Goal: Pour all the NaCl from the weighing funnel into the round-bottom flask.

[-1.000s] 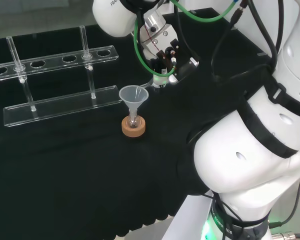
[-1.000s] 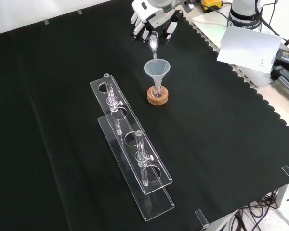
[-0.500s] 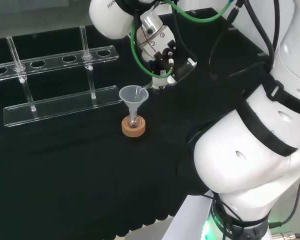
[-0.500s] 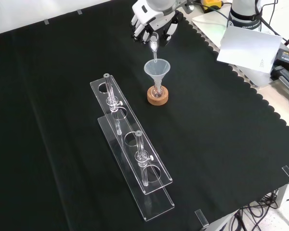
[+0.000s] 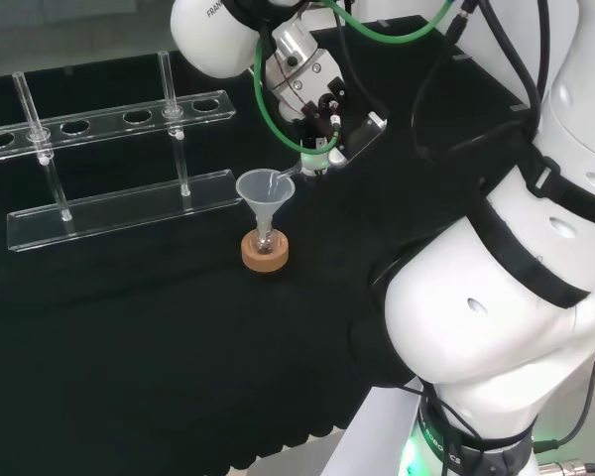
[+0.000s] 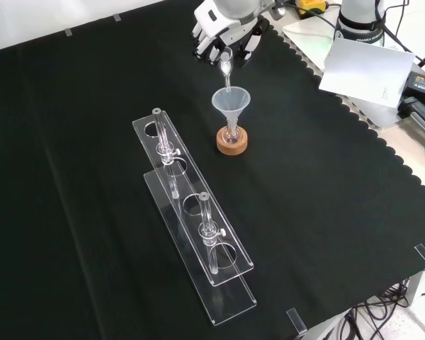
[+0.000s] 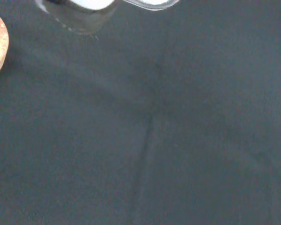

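At the front view's top centre, my hand (image 6: 223,32) grips the clear weighing funnel (image 6: 227,65), tilted so its spout feeds the clear conical funnel (image 6: 231,104) below.

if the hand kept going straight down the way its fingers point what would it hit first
Probably the clear funnel set in the flask on the cork ring: the weighing funnel in the hand already points into its mouth. Depth is hard to judge.

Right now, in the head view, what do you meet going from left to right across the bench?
Clear test tube rack → plastic funnel sitting in the flask on the cork ring → the hand holding the weighing funnel tipped at the funnel's rim → the arm's white links.
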You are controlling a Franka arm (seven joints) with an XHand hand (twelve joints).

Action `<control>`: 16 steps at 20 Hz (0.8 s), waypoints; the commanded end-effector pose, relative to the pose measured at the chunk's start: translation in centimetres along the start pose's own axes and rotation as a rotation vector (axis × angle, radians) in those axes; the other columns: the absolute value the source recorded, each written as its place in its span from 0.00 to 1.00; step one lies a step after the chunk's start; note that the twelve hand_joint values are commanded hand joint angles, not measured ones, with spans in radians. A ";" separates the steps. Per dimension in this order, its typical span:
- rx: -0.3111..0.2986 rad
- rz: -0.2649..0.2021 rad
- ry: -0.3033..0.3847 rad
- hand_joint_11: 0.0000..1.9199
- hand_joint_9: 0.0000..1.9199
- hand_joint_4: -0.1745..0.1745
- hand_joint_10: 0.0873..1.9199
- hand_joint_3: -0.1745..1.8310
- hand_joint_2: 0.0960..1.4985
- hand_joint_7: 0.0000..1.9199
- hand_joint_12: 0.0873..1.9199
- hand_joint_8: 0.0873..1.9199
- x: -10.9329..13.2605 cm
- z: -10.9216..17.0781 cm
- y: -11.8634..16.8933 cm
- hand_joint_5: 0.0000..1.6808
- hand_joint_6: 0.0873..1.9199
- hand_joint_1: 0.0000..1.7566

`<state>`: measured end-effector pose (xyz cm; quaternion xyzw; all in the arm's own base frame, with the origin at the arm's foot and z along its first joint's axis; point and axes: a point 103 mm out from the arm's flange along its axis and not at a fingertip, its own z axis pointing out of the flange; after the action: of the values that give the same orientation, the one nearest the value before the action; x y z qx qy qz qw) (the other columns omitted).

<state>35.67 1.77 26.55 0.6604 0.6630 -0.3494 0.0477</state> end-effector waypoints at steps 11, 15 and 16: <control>0.020 0.019 -0.054 0.42 0.49 1.00 0.12 0.00 0.66 0.30 0.50 0.31 0.8 -0.5 0.2 0.87 0.06 0.65; 0.033 0.024 -0.069 0.42 0.49 1.00 0.12 0.00 0.66 0.30 0.50 0.31 0.9 -0.6 0.2 0.87 0.06 0.65; 0.035 0.026 -0.069 0.42 0.49 1.00 0.12 0.00 0.66 0.30 0.50 0.31 0.9 -0.6 0.2 0.87 0.06 0.65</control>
<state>35.97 2.64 26.37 0.6575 0.6495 -0.3769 0.0613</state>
